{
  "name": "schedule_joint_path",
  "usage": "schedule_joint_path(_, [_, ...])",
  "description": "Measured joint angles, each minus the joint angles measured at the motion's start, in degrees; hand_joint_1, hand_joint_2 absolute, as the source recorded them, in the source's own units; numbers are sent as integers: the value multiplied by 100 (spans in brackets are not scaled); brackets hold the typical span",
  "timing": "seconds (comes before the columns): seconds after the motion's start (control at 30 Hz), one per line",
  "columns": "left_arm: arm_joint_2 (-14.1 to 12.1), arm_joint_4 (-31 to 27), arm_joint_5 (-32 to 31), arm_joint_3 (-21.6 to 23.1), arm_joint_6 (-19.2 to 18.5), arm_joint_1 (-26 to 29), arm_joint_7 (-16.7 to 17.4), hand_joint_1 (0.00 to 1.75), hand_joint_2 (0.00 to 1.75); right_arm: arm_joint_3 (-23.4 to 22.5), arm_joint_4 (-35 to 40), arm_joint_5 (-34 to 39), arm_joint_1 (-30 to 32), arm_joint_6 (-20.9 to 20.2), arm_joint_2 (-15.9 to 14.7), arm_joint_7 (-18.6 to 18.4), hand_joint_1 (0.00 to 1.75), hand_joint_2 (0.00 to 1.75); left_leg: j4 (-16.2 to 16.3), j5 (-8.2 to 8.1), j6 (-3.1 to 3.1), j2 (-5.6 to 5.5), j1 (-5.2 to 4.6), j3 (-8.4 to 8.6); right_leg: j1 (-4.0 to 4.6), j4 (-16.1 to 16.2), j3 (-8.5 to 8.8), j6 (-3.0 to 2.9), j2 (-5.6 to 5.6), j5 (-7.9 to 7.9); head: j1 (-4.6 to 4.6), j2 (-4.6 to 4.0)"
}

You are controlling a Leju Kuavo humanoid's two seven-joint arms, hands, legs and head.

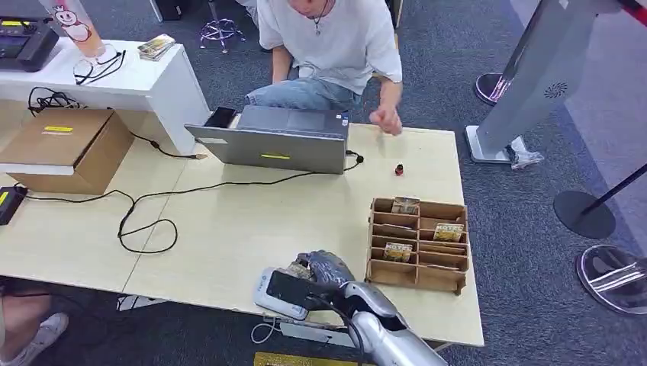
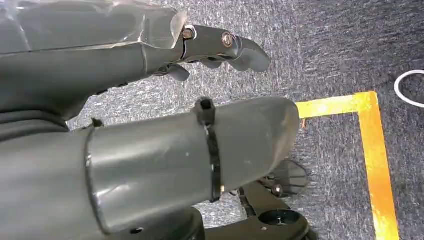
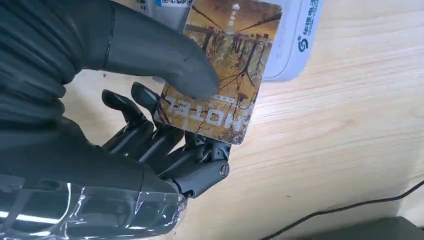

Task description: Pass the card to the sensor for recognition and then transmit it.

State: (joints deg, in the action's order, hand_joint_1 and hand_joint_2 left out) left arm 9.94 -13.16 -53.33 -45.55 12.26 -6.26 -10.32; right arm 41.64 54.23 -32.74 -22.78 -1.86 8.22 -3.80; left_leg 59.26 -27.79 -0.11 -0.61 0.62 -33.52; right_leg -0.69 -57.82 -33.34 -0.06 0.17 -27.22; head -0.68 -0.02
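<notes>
My right hand [image 1: 324,271] hovers over the white card sensor [image 1: 276,293] at the table's near edge. In the right wrist view the thumb and fingers [image 3: 165,140] pinch a hotel card [image 3: 225,75] with a brown tree picture, held over the white sensor [image 3: 295,40]. My left hand [image 2: 220,45] hangs over grey carpet with its fingers slightly curled and nothing in it.
A wooden card rack [image 1: 418,244] with several cards stands right of my hand. A grey laptop [image 1: 275,141] sits at the table's far side, with a person [image 1: 328,46] seated behind it. Black cables [image 1: 145,221] cross the table. A cardboard box [image 1: 69,145] is at the left.
</notes>
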Motion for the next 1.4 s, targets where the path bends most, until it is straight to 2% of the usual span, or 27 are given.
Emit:
schedule_joint_path(0.4, [-2,0,63,-2,9,0,0,0,0,212,-295,-719,-157,227,133,-275,175,175,0,0,0,0,0,1,0,0,0,0,0,0,-2,0])
schedule_joint_path(1.4, [-7,0,190,0,46,1,-9,0,0,262,-492,-1430,-187,221,282,-321,175,175,0,0,0,0,0,2,0,0,0,0,1,0,-2,0])
